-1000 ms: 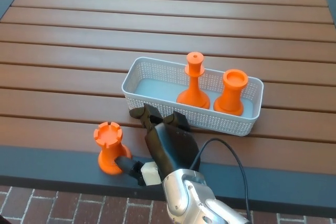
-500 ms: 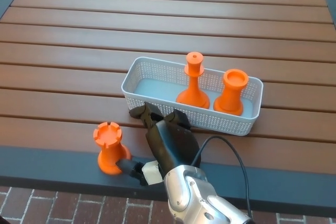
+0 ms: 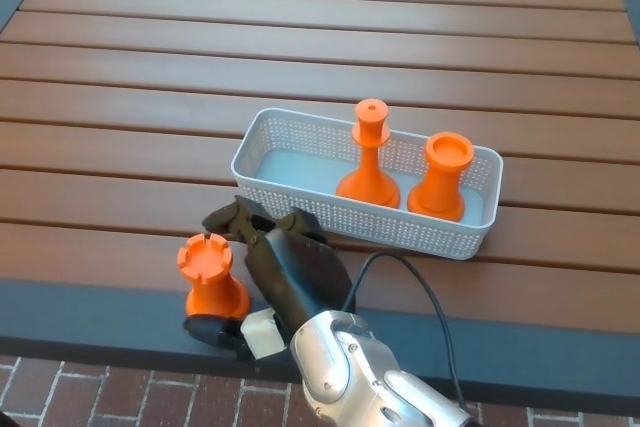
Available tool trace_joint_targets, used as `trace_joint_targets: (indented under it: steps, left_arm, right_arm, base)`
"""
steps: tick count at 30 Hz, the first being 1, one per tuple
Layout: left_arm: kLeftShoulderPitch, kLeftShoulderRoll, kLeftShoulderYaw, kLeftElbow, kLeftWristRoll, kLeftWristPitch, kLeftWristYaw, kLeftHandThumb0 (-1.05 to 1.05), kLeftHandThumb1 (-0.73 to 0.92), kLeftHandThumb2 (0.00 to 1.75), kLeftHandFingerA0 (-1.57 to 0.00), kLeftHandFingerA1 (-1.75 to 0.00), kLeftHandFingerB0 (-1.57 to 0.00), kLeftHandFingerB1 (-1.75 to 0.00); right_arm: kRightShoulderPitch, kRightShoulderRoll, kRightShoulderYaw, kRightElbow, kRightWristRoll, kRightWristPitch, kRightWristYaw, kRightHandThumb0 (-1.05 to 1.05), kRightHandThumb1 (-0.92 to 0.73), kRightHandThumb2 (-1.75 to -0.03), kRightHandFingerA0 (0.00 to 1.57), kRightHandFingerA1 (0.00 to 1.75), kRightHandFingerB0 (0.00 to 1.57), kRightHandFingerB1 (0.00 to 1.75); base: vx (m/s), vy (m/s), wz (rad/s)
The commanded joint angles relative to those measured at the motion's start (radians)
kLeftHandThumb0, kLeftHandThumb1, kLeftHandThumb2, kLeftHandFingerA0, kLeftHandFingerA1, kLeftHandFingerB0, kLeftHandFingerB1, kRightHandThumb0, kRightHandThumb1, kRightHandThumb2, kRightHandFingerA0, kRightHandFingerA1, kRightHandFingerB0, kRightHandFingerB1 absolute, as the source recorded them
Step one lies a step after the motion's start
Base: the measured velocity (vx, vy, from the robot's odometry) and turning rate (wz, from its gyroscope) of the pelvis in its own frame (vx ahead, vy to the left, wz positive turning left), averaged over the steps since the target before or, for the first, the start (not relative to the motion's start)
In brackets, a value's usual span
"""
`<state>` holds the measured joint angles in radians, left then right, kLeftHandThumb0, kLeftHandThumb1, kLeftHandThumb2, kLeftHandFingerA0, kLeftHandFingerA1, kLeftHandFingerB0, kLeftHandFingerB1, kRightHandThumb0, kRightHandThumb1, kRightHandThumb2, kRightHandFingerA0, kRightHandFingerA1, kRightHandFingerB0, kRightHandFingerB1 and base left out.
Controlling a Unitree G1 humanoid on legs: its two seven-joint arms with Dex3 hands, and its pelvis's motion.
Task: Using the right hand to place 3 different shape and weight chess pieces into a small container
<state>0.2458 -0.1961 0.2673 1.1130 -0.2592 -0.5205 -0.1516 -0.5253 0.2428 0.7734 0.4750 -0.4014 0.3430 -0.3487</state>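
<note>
Surface: brown slatted table [image 3: 200, 67] with a dark front edge; brick floor [image 3: 100, 397] shows below it.
Basket: white mesh basket [image 3: 262, 152] sits near the table's middle, holding two orange chess pieces upright, a slim one [image 3: 369, 157] and a stout one [image 3: 442, 175].
Remaining piece: orange rook [image 3: 211, 274] stands upright at the front edge, outside the basket, to its left.
Right hand: right hand [image 3: 270, 267] is open around the rook, thumb in front of its base, two fingers spread just beside its top; nothing gripped yet.
Left hand: not visible.
Doing it well: close low on the rook's waist, keep it upright, lift clear of the basket wall.
Change: hand has slid left toward the rook since a second ago; thumb now wraps further round the base.
</note>
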Motion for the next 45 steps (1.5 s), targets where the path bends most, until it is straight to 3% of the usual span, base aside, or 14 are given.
trace_joint_targets:
  steps: [1, 10, 11, 20, 23, 25, 26, 28, 30, 33, 34, 36, 37, 45]
  left_arm:
    - [-0.006, -0.054, -0.007, 0.052, -0.002, -0.012, -0.082, -0.07, 0.53, 1.13, -1.06, -1.53, -1.01, -1.27]
    - [-0.011, -0.06, -0.033, 0.042, 0.04, -0.035, -0.027, -0.16, 0.62, 0.97, -1.06, -1.49, -0.99, -1.24]
    - [-0.011, -0.062, -0.032, 0.038, 0.036, -0.033, -0.034, -0.16, 0.6, 1.03, -1.04, -1.54, -0.97, -1.27]
    - [-0.007, -0.075, -0.02, 0.029, 0.014, -0.036, -0.057, -0.14, 0.61, 0.99, -1.03, -1.54, -0.96, -1.27]
    - [0.004, -0.065, -0.045, 0.034, 0.058, -0.071, -0.018, -0.14, 0.6, 1.0, -1.0, -1.58, -0.94, -1.3]
    - [0.003, -0.063, -0.045, 0.036, 0.057, -0.073, -0.023, -0.14, 0.6, 1.0, -1.0, -1.58, -0.94, -1.3]
    - [0.008, -0.064, -0.046, 0.033, 0.059, -0.07, -0.017, -0.14, 0.62, 0.95, -0.98, -1.57, -0.94, -1.29]
    - [0.014, -0.065, -0.048, 0.029, 0.062, -0.066, -0.009, -0.14, 0.62, 0.95, -0.98, -1.57, -0.94, -1.29]
    - [0.018, -0.064, -0.048, 0.033, 0.061, -0.077, -0.02, -0.12, 0.57, 1.08, -1.01, -1.58, -0.96, -1.32]
    - [0.019, -0.062, -0.05, 0.035, 0.064, -0.079, -0.015, -0.12, 0.57, 1.08, -1.01, -1.58, -0.96, -1.32]
    - [0.017, -0.065, -0.039, 0.039, 0.05, -0.071, -0.027, -0.1, 0.54, 1.08, -1.01, -1.61, -0.97, -1.3]
    - [0.015, -0.067, -0.031, 0.043, 0.039, -0.064, -0.035, -0.1, 0.54, 1.08, -1.01, -1.61, -0.97, -1.3]
    - [0.014, -0.072, -0.016, 0.046, 0.017, -0.053, -0.051, -0.1, 0.61, 0.98, -1.04, -1.58, -0.98, -1.27]
    - [0.024, -0.069, -0.029, 0.054, 0.044, -0.053, 0.0, -0.11, 0.6, 0.93, -1.08, -1.48, -0.97, -1.2]
  right_arm:
    - [-0.274, 0.393, 0.004, -0.132, 0.081, -0.04, 0.222, -1.01, -0.67, -0.59, 0.35, 1.51, 0.0, 1.04]
    - [-0.275, 0.425, -0.015, -0.104, 0.091, -0.056, 0.216, -1.01, -0.68, -0.56, 0.47, 1.55, 0.0, 1.09]
    - [-0.273, 0.434, -0.008, -0.1, 0.08, -0.043, 0.207, -1.04, -0.54, -1.08, 0.61, 1.24, 0.08, 0.81]
    - [-0.267, 0.453, -0.004, -0.064, 0.053, -0.03, 0.166, -0.99, -0.52, -1.07, 0.65, 1.23, 0.12, 0.82]
    - [-0.267, 0.489, -0.009, -0.019, 0.01, 0.01, 0.076, -0.74, -0.64, -1.24, 1.36, 1.47, 0.47, 0.98]
    - [-0.269, 0.488, -0.005, -0.015, 0.002, 0.009, 0.068, -0.74, -0.64, -1.24, 1.36, 1.47, 0.47, 0.98]
    - [-0.268, 0.479, 0.009, -0.02, -0.019, 0.021, 0.056, -0.51, -0.56, -1.42, 1.57, 1.75, 0.84, 1.38]
    - [-0.267, 0.468, 0.027, -0.028, -0.046, 0.037, 0.042, -0.51, -0.56, -1.42, 1.57, 1.75, 0.84, 1.38]
    - [-0.271, 0.458, 0.042, -0.024, -0.072, 0.058, 0.036, -0.49, -0.54, -1.5, 1.57, 1.75, 1.19, 1.49]
    - [-0.27, 0.456, 0.048, -0.022, -0.079, 0.06, 0.03, -0.49, -0.54, -1.5, 1.57, 1.75, 1.19, 1.49]
    - [-0.268, 0.449, 0.057, -0.011, -0.091, 0.053, 0.014, -0.34, -0.44, -1.31, 1.49, 1.75, 0.9, 1.75]
    - [-0.266, 0.443, 0.064, -0.004, -0.101, 0.048, 0.002, -0.34, -0.44, -1.31, 1.49, 1.75, 0.9, 1.75]
    - [-0.262, 0.436, 0.072, 0.009, -0.111, 0.036, -0.016, -0.39, -0.48, -1.2, 1.42, 1.75, 0.78, 1.41]
    - [-0.221, 0.408, 0.086, 0.015, -0.106, 0.008, -0.033, -0.38, -0.55, -1.07, 1.28, 1.75, 0.68, 1.53]
  base:
    - [0.0, 0.0, 0.0]
    - [0.0, 0.0, 0.0]
    - [0.0, 0.0, 0.0]
    - [0.0, 0.0, 0.0]
    - [0.0, 0.0, 0.0]
    - [0.0, 0.0, 0.0]
    - [0.0, 0.0, 0.0]
    - [0.0, 0.0, 0.0]
    - [0.0, 0.0, 0.0]
    - [0.0, 0.0, 0.0]
    - [0.0, 0.0, 0.0]
    - [0.0, 0.0, 0.0]
    - [0.0, 0.0, 0.0]
    - [0.0, 0.0, 0.0]
